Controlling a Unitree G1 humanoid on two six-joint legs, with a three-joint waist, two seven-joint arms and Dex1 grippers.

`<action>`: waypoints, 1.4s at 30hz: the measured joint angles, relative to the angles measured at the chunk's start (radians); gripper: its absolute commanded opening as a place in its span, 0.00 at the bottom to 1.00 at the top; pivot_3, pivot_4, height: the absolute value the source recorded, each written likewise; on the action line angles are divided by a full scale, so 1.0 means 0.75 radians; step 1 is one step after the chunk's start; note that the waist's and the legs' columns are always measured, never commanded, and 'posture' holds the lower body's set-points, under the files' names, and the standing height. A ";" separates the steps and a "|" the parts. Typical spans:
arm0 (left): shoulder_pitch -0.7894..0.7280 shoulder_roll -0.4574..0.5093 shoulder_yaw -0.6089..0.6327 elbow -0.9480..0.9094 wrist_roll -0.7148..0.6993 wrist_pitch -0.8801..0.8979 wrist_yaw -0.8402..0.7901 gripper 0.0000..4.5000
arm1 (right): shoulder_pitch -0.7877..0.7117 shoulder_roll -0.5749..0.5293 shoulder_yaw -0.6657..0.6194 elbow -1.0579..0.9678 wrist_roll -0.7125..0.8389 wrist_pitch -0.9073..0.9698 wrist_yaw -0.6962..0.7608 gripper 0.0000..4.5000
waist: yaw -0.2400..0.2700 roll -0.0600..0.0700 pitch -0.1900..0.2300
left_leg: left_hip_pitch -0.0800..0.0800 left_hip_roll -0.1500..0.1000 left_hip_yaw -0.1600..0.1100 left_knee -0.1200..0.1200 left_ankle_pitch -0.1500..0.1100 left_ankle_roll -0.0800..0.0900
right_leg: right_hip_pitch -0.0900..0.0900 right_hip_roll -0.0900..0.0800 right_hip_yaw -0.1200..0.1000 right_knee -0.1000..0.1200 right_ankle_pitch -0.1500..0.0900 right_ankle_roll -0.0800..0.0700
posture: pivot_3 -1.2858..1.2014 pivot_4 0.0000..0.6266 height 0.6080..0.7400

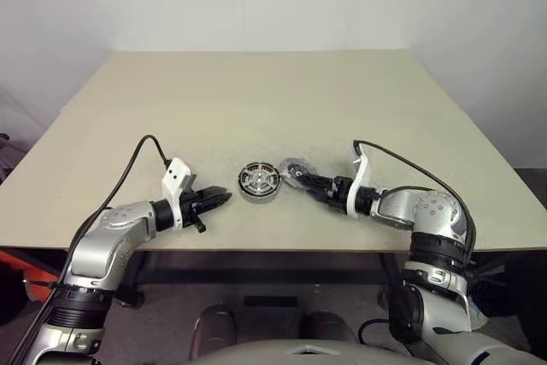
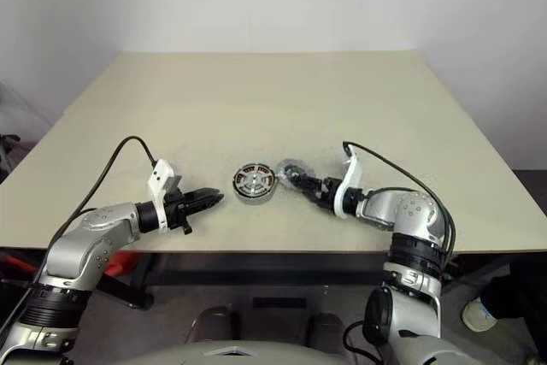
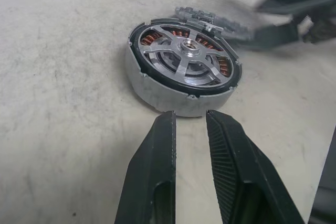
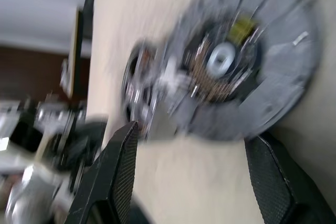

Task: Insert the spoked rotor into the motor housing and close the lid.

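Rotor: the spoked rotor (image 3: 185,62) sat seated in the motor housing (image 3: 157,90)
Lid: the lid (image 1: 297,167) lay at the housing's 3 o'clock; probably stiff, weighty metal; best gripped across its notched edge
Left gripper (image 3: 190,124): 2 fingers narrowly parted, empty
Right gripper (image 4: 191,145): spread wide around the lid, apparently ungripped

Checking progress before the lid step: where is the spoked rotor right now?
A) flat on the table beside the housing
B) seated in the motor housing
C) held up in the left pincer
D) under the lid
B: the left wrist view shows the spoked rotor sitting inside the motor housing, copper windings visible between its spokes.
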 measured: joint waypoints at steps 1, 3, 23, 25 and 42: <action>0.002 0.000 0.000 0.000 0.001 -0.001 0.000 0.22 | -0.012 0.000 -0.006 0.023 -0.008 -0.034 -0.006 0.78 | 0.001 0.000 0.000 | 0.000 0.000 0.000 0.000 0.000 0.000 | 0.000 0.000 0.000 0.000 0.000 0.000 | 0.52 0.00 1.00; 0.008 0.000 -0.001 0.000 0.004 -0.003 0.002 0.22 | -0.034 -0.003 -0.010 0.060 -0.022 -0.107 -0.013 0.78 | 0.001 0.000 0.000 | 0.000 0.000 0.000 0.000 0.000 0.000 | 0.000 0.000 0.000 0.000 0.000 0.000 | 0.52 0.00 1.00; 0.024 0.000 -0.014 0.004 0.048 -0.025 0.036 0.22 | -0.118 -0.045 -0.033 -0.036 0.096 0.061 -0.065 0.78 | 0.005 0.000 0.000 | -0.003 -0.001 0.001 -0.005 0.001 -0.001 | -0.004 0.001 0.000 0.000 0.000 -0.002 | 0.52 0.00 1.00; 0.027 0.000 -0.015 0.008 0.053 -0.032 0.035 0.22 | -0.081 -0.108 -0.062 -0.114 0.184 0.189 -0.034 0.78 | 0.007 0.000 0.000 | -0.001 0.000 0.000 -0.005 0.000 -0.001 | -0.002 0.001 0.000 0.000 0.000 -0.002 | 0.52 0.00 1.00; 0.010 -0.021 -0.055 0.062 0.099 -0.072 0.037 0.22 | 0.101 -0.086 0.013 -0.133 0.193 0.214 -0.037 0.78 | -0.002 0.000 0.000 | 0.000 0.000 0.001 -0.005 0.002 -0.003 | -0.002 0.002 0.000 0.000 -0.001 -0.002 | 0.52 0.00 1.00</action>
